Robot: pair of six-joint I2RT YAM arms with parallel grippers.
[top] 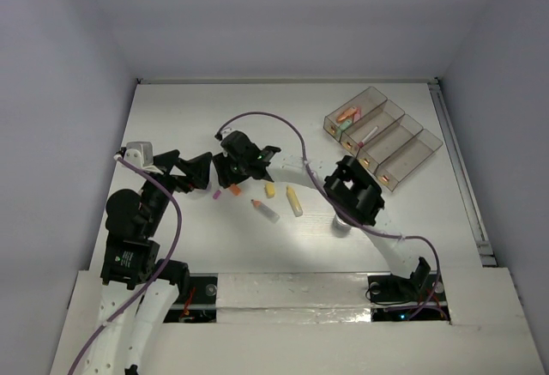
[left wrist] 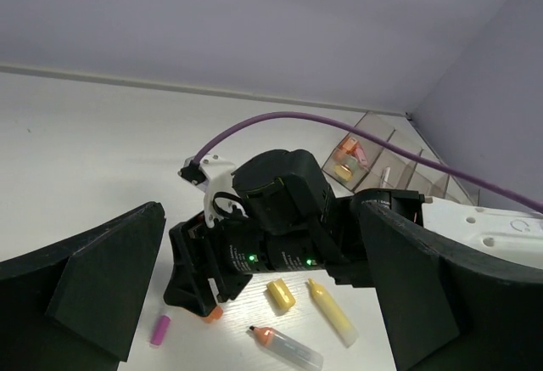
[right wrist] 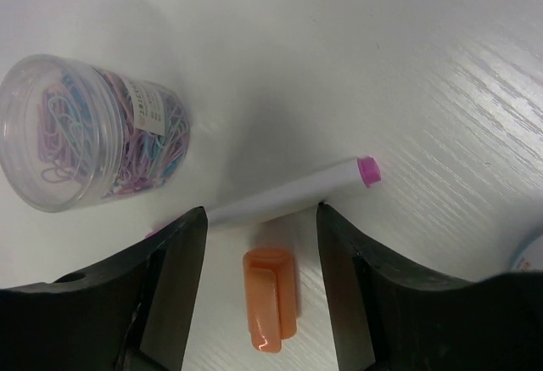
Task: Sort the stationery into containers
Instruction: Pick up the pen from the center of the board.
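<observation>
My right gripper (top: 226,179) is open and low over the table. Its fingers straddle a small orange cap (right wrist: 271,310) without touching it. Just beyond its tips lies a thin white pen (right wrist: 293,191) with a purple end. My left gripper (top: 196,172) is open and empty, facing the right gripper from the left. The left wrist view shows the orange cap (left wrist: 212,311), a pink bit (left wrist: 159,329), a yellow cap (left wrist: 281,295), a yellow marker (left wrist: 333,311) and a clear orange-tipped marker (left wrist: 284,347). The four joined containers (top: 383,139) stand at the back right, with markers (top: 347,117) in the leftmost bin.
A clear round tin of coloured clips (right wrist: 89,133) stands left of the right gripper. A silver round tin (top: 341,226) sits beside the right forearm. The right arm's forearm (top: 356,190) crosses the table's middle. A purple cable (top: 274,122) arcs above it.
</observation>
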